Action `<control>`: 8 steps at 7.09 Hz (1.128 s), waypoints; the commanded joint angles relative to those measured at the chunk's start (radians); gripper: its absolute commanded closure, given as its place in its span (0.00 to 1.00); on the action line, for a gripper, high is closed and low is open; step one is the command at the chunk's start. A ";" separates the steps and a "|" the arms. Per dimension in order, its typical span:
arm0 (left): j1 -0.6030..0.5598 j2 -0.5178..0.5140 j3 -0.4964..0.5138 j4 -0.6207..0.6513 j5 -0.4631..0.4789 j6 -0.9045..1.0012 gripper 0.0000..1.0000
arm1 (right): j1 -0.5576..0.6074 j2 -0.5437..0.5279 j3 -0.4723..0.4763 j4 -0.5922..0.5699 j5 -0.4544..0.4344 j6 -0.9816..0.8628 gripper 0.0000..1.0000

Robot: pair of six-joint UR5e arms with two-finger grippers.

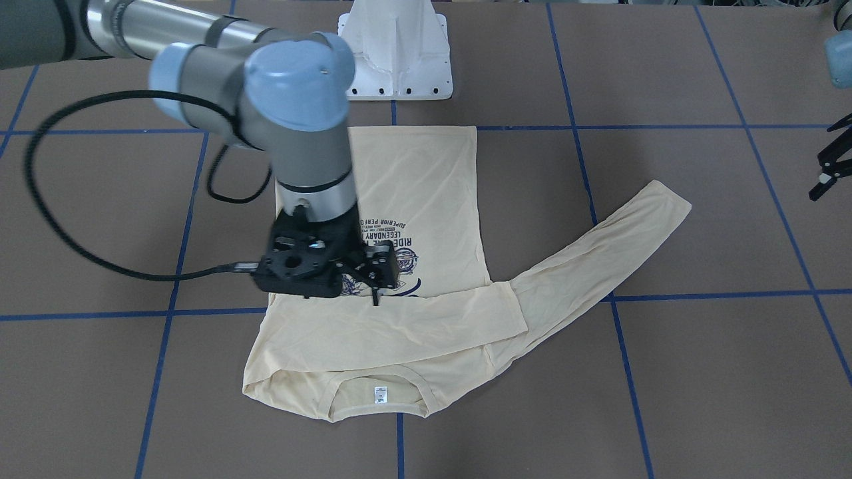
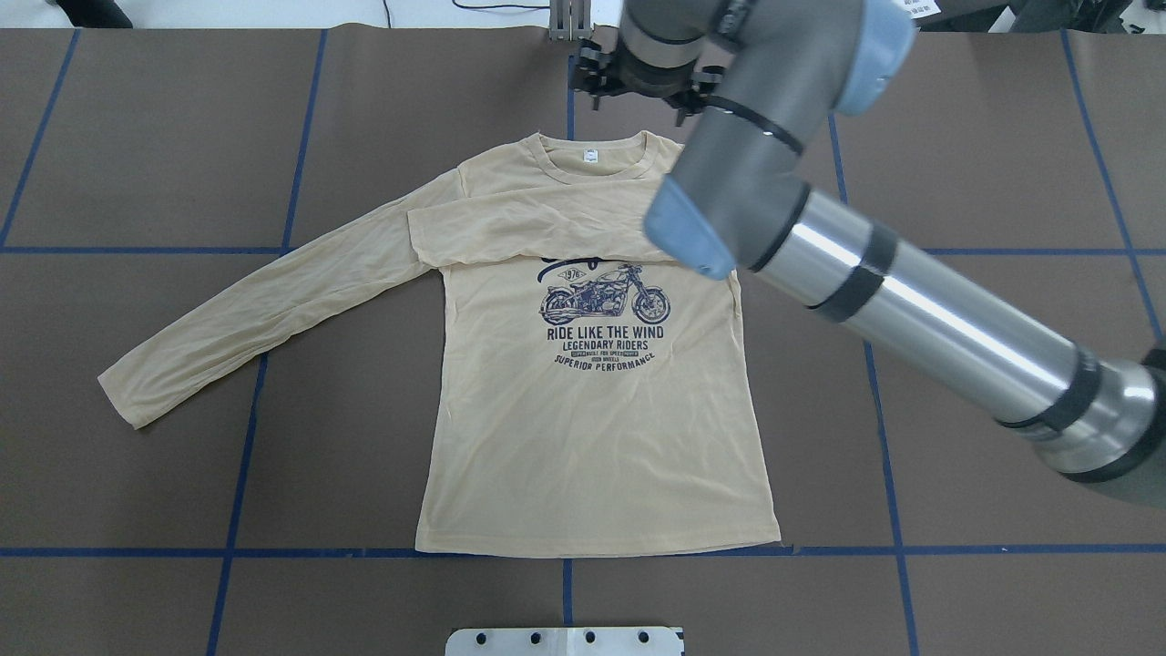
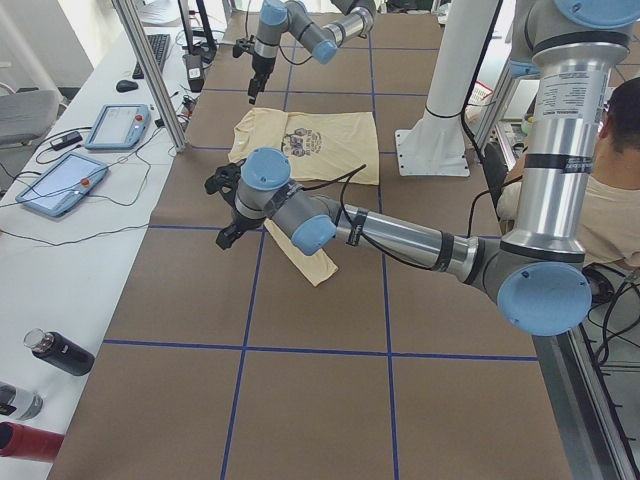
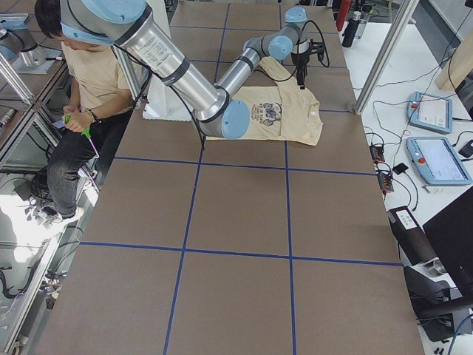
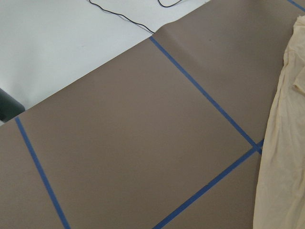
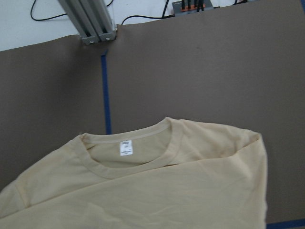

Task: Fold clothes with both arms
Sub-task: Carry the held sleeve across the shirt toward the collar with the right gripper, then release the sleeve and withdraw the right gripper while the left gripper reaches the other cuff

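Observation:
The cream-yellow long-sleeved T-shirt point(image 2: 592, 437) lies flat, print up, in the middle of the table point(image 1: 699, 372). One sleeve point(image 2: 528, 228) is folded across the chest. The other sleeve point(image 2: 255, 310) stretches out to the robot's left. The white neck label point(image 6: 125, 149) shows at the collar. My right gripper point(image 1: 373, 293) hovers over the print near the folded sleeve, open and empty; in the overhead view it point(image 2: 638, 87) sits above the collar. My left gripper point(image 1: 829, 166) is open and empty, off the shirt beyond the outstretched sleeve's cuff point(image 3: 318, 270).
The white pedestal base point(image 1: 399, 53) stands just behind the shirt's hem. A metal frame post point(image 6: 90, 24) rises past the collar end of the table. A seated person point(image 4: 81, 66) is beside the robot. Tablets point(image 3: 120, 125) and bottles point(image 3: 60, 350) lie off the table's far side.

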 commanded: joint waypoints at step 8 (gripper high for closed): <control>0.509 0.277 0.037 -0.488 0.504 -0.684 0.09 | 0.586 -0.889 0.412 0.010 0.370 -0.983 0.00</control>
